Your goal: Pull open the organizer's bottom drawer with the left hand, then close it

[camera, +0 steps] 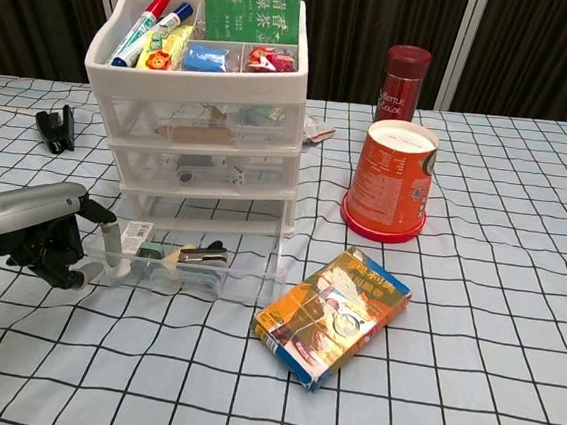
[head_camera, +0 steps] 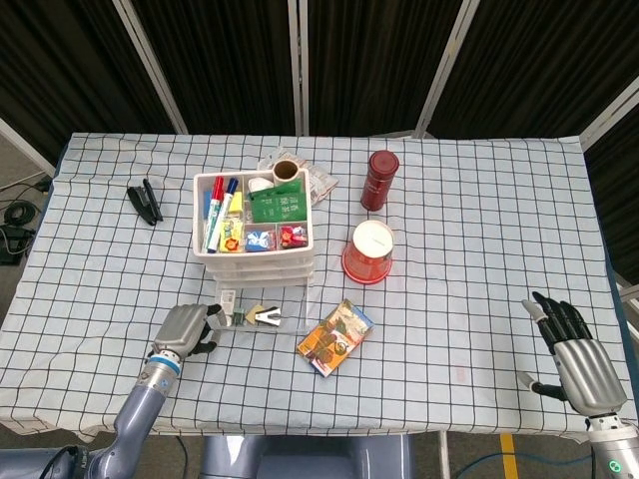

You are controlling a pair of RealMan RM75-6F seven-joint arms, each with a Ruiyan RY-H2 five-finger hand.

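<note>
Nearest in the chest view, the left hand (camera: 35,234), grey metal with black fingers (camera: 64,252), is seen curled round the front left corner of the bottom drawer (camera: 193,264), which is gripped there; exact contact of the fingertips is hidden behind the clear plastic. The drawer is drawn well out from the organizer (camera: 202,114), a white-framed stack of see-through drawers, and small items inside it are shown: a black clip and a labelled piece, too small to be read. Just beside the drawer's right corner a glossy orange cardboard box (camera: 334,316) lies flat on the checked cloth of the desk (camera: 493,333); its print cannot be made out. In the head view the right hand (head_camera: 577,354) is held at the desk's right edge, fingers spread and holding nothing, its wrist cut off by the frame. Farther back, an orange paper cup (camera: 392,183) is stood upside down on a red lid, fine print unreadable. Markers and a green packet (camera: 253,11) with Chinese characters are packed in the organizer's top tray. Behind, a dark red cylindrical bottle (camera: 404,78) reading "BOTTLE" is seen, and a black clip (camera: 58,128) far left.
</note>
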